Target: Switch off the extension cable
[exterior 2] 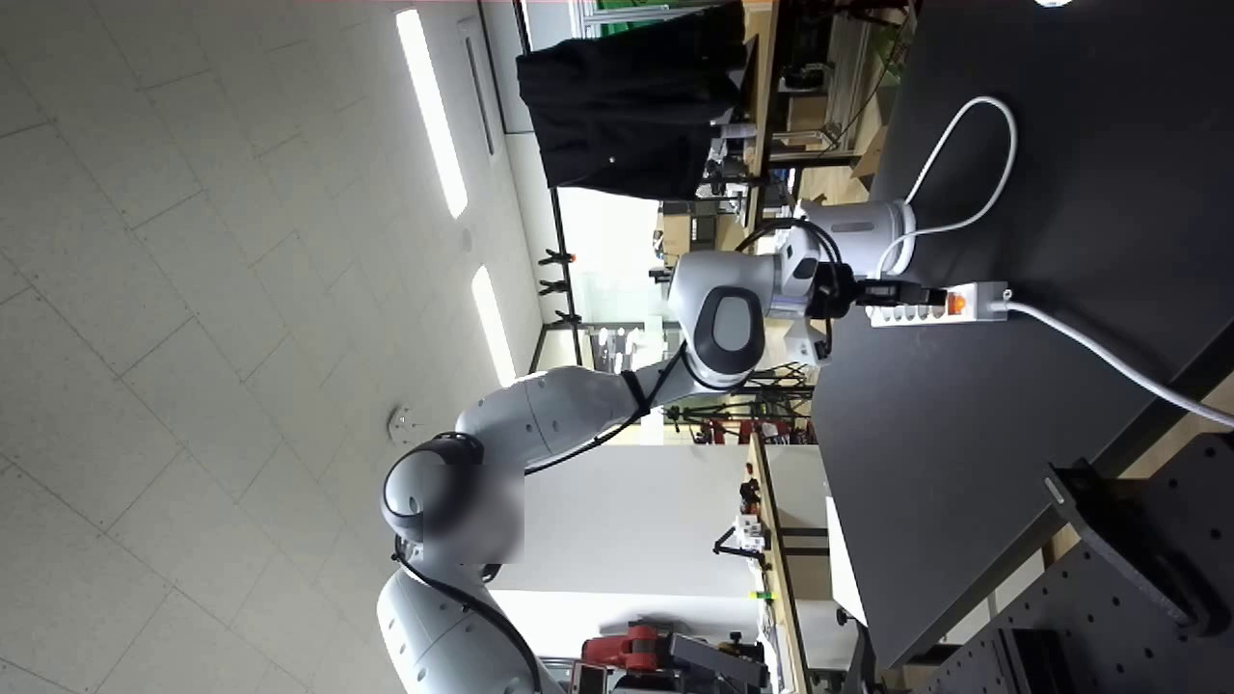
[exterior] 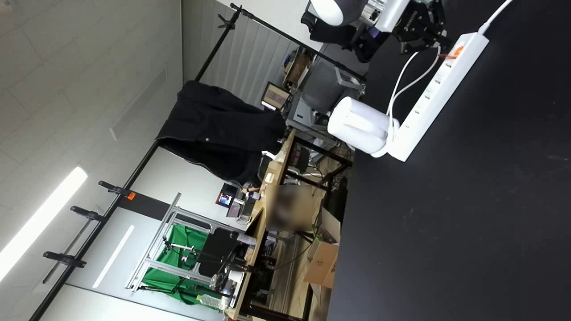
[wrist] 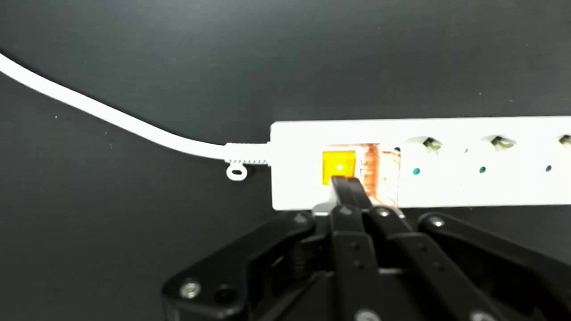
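Observation:
The extension cable's long white strip lies on the dark table in both exterior views [exterior: 430, 104] [exterior 2: 985, 301] and in the wrist view [wrist: 294, 178]. Its orange switch [exterior: 458, 51] also shows in an exterior view [exterior 2: 955, 304]. In the wrist view the switch [wrist: 339, 162] is bright yellow-orange, with a clear orange-tinted flap [wrist: 377, 171] beside it. My gripper [wrist: 349, 180] is shut and empty, fingertips together, over the switch's lower edge and hiding part of it. In both exterior views the gripper [exterior: 441, 47] [exterior 2: 935, 297] is right by the switch. I cannot tell whether it touches.
A rounded white kettle [exterior: 359, 127] stands at the strip's far end, also in an exterior view [exterior 2: 856, 231]. A thin white cord [exterior 2: 1010, 145] loops beside it. The thick white cord [wrist: 134, 129] leaves the switch end. A dark table [exterior: 446, 232] lies below.

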Available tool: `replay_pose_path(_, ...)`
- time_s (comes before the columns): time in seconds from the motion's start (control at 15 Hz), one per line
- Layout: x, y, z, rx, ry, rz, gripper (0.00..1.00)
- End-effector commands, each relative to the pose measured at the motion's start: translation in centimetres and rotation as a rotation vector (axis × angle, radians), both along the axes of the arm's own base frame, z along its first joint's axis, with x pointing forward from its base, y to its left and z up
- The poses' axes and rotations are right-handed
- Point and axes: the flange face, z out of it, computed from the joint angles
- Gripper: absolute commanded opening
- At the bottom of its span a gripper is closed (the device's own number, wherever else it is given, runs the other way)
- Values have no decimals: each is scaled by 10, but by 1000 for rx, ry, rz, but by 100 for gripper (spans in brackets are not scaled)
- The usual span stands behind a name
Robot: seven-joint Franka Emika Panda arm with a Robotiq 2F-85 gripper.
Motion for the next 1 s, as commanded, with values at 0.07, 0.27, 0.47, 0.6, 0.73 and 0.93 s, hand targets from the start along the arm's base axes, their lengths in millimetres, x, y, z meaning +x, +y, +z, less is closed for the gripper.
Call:
replay_pose_path(0.07,10,-3,-6,11,19,-36,0)
replay_pose_path(0.27,11,-2,-11,16,28,-35,0)
replay_pose_path(0.47,13,0,-14,18,32,-33,0)
replay_pose_path(0.6,14,1,-17,18,34,-35,0)
replay_pose_path(0.73,14,2,-17,18,37,-38,0)
replay_pose_path(0.93,15,3,-18,20,42,-44,0)
